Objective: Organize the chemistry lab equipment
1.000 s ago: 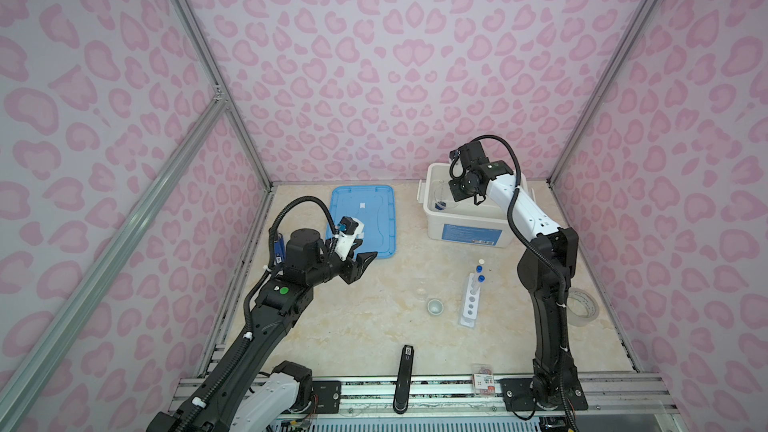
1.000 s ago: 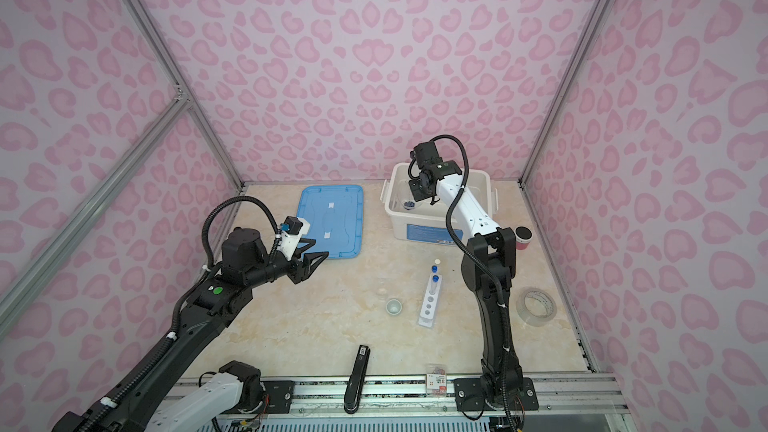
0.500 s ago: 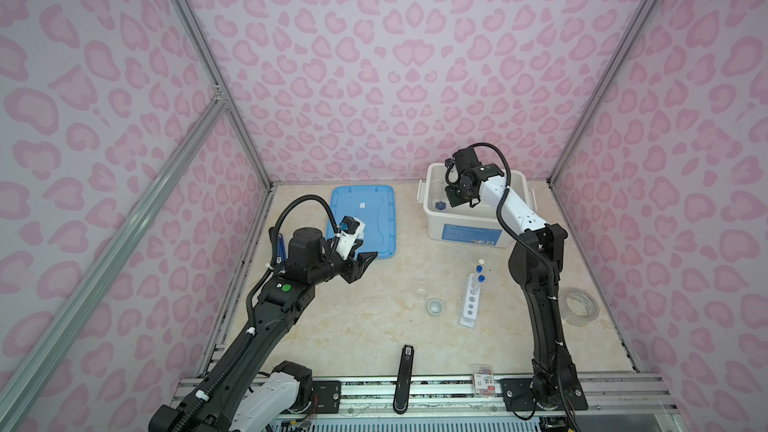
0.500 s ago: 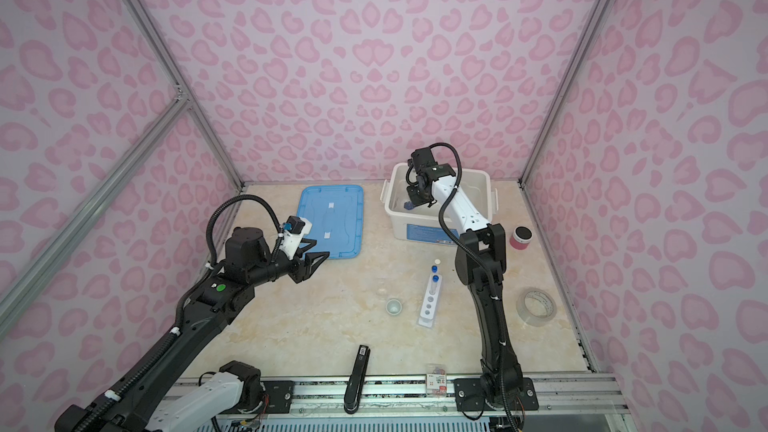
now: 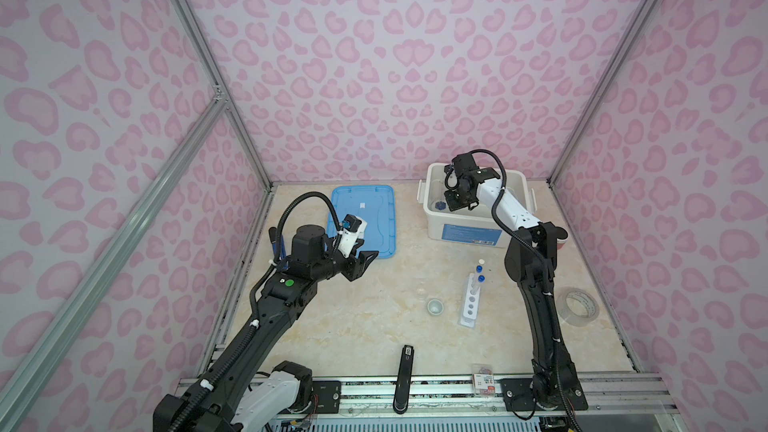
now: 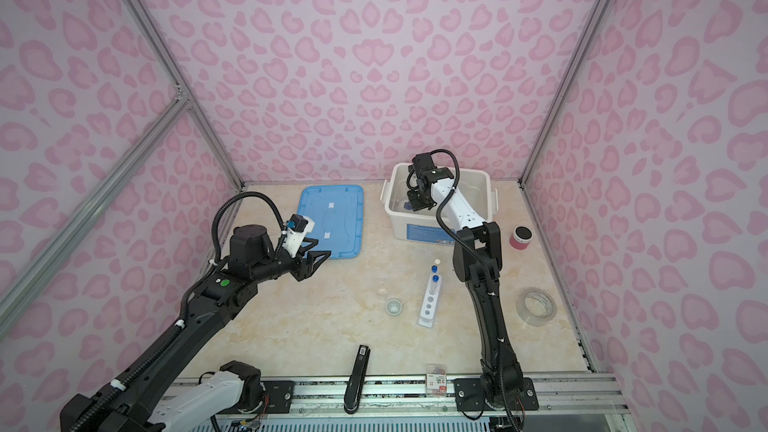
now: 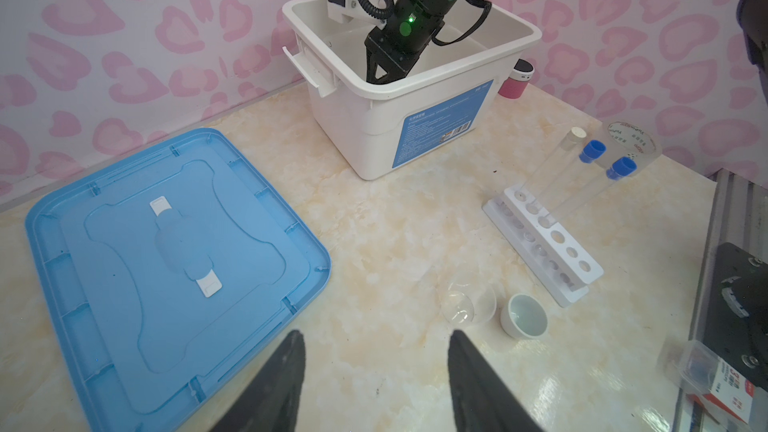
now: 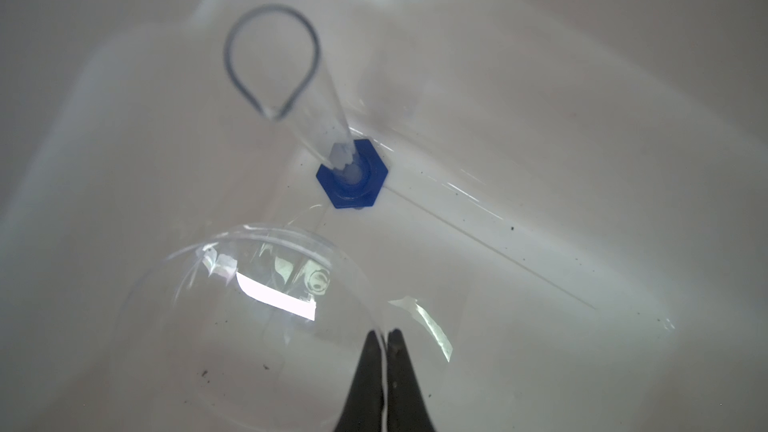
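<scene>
My right gripper [image 8: 385, 332] is down inside the white bin [image 5: 469, 234], its jaws shut on the thin rim of a clear glass vessel [image 8: 249, 317]. Beside it in the bin stands the small blue-based glass cylinder [image 8: 351, 178]. In both top views my left gripper [image 5: 365, 261] hangs open and empty above the table, by the blue lid's near corner. The white holed rack [image 5: 469, 305] holds blue-capped test tubes [image 7: 592, 150]. A tiny pale cup [image 7: 524, 315] and another clear glass vessel [image 7: 465, 305] sit on the table to the left of the rack.
A blue lid [image 5: 365, 209] lies flat left of the bin. A pink black-topped can [image 6: 520, 238] stands right of the bin, a tape roll [image 5: 579, 305] nearer the right wall. A black stick [image 5: 405, 376] and a small box [image 5: 484, 382] lie at the front edge.
My right gripper has sunk lower into the bin. The left arm has barely moved.
</scene>
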Action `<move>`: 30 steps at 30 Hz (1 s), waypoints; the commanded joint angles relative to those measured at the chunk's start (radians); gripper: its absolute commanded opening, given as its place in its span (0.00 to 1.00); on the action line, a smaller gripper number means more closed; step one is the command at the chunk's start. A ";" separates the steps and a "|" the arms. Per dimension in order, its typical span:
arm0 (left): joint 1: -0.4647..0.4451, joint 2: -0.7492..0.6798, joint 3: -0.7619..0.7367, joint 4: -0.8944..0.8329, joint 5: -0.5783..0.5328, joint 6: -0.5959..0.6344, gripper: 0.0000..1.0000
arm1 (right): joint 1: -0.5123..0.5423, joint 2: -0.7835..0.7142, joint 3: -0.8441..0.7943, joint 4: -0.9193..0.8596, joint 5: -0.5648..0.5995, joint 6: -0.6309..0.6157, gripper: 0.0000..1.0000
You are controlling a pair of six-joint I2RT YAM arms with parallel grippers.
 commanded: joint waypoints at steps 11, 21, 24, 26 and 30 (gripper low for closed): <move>0.001 0.032 0.011 -0.011 -0.005 0.017 0.57 | -0.016 0.087 0.066 0.000 -0.045 0.014 0.05; 0.001 0.047 0.017 -0.012 -0.007 0.016 0.57 | -0.028 0.127 0.095 -0.005 -0.062 0.013 0.05; 0.001 0.051 0.017 -0.014 -0.007 0.017 0.57 | -0.033 0.138 0.100 -0.006 -0.066 0.014 0.05; 0.001 0.055 0.019 -0.015 -0.007 0.017 0.57 | -0.035 0.145 0.101 -0.005 -0.071 0.014 0.05; 0.000 0.059 0.020 -0.016 -0.008 0.019 0.57 | -0.038 0.161 0.109 -0.007 -0.076 0.014 0.05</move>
